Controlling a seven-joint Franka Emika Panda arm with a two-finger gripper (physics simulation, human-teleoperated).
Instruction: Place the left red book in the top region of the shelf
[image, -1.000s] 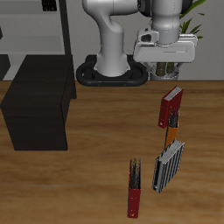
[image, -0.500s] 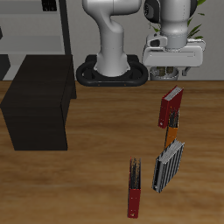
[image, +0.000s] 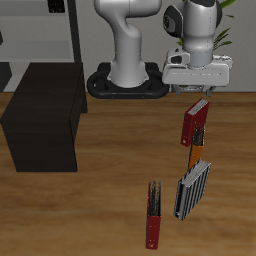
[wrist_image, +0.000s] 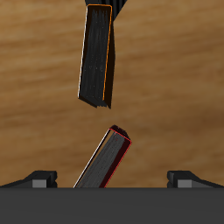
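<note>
Hovering with my gripper (image: 197, 93) spread wide and empty, fingers (wrist_image: 41, 178) apart, the left red book (image: 194, 123) just below, the shelf (image: 45, 115) well off sideways.

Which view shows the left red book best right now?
The exterior view: the left red book shows whole, standing on the table under the gripper. The wrist view shows only its dark page edge, partly cut off between open jaws.

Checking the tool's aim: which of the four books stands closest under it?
The bright red book farthest back, directly below the tool; the orange book, grey book and darker red book sit nearer the front edge.
</note>
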